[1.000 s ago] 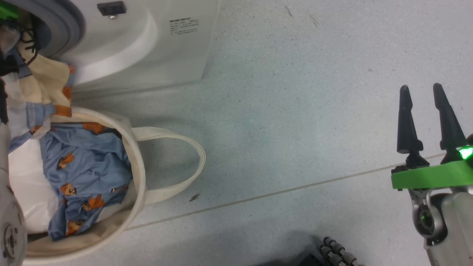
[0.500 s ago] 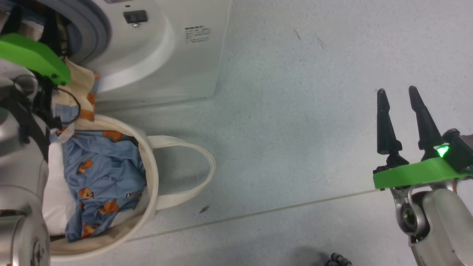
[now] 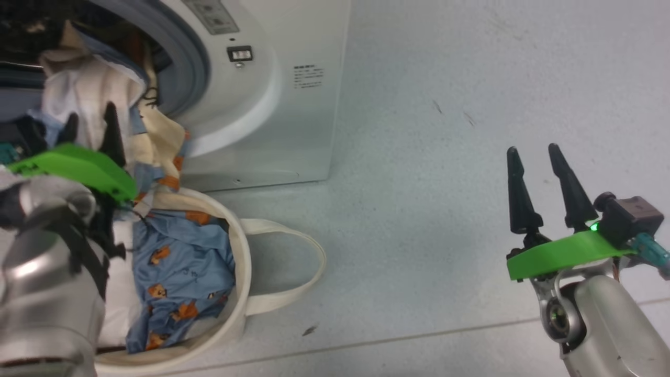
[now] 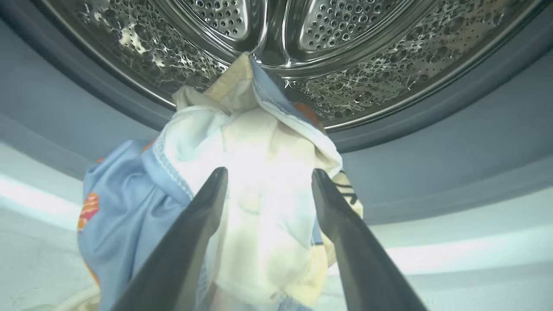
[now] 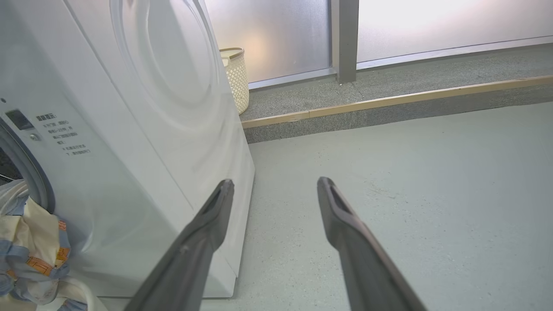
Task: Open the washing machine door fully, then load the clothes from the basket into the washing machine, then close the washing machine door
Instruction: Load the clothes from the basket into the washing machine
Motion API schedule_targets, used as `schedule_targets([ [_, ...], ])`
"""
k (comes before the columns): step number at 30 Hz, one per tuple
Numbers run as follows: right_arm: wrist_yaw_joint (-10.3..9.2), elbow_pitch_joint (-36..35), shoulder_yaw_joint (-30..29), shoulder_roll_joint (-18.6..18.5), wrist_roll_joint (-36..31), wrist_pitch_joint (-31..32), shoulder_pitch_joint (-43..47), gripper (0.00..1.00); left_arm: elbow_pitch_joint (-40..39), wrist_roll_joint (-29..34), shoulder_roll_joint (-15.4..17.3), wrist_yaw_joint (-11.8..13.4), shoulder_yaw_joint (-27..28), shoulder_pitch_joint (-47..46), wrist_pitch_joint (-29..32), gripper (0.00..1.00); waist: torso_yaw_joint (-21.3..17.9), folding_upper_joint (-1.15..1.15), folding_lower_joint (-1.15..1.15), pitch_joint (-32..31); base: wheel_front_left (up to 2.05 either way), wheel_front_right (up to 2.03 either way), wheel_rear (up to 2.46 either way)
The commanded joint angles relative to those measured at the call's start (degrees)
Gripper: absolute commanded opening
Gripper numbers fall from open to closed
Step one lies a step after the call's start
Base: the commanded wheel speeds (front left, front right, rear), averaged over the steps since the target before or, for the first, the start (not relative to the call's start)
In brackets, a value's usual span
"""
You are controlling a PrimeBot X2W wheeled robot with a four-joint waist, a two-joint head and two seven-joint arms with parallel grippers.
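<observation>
The clothes (image 3: 162, 139), soft light-blue and cream fabric printed with orange-brown animals, hang from the mouth of the white front-loading washing machine (image 3: 293, 131) at the head view's upper left. More lie in the round cream canvas basket (image 3: 241, 272) at lower left. The left gripper (image 4: 268, 173) is spread, with cloth between its fingers. The right gripper (image 3: 535, 157) is spread and empty at lower right.

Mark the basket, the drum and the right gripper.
basket (image 3: 242, 272): head view, right rim.
drum (image 4: 380, 77): left wrist view, perforated steel wall.
right gripper (image 3: 533, 151): head view, between its fingertips.
</observation>
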Motion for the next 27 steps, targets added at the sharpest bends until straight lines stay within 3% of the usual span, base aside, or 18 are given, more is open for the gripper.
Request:
schedule_targets([
  [1, 0.03, -1.2, 1.2, 0.1, 0.5, -0.7, -0.8, 1.00, -2.3, -0.4, 2.0, -0.3, 0.2, 1.4, -0.6, 1.00, 1.3, 0.00, 0.01, -1.5, 0.00, 0.00, 0.00],
  [14, 0.03, 0.2, 2.7, 1.3, 1.8, -0.7, 0.0, 1.00, -25.0, -4.4, 1.1, -0.3, -4.6, 20.6, -0.8, 1.00, 6.3, 0.00, 0.01, -9.4, 0.00, 0.00, 0.00],
  [27, 0.03, -4.9, 3.6, 1.0, 0.0, -0.7, 3.6, 1.00, -43.8, -3.5, 1.5, -0.3, -1.7, 38.8, -0.8, 1.00, 7.7, 0.00, 0.01, -14.8, 0.00, 0.00, 0.00],
])
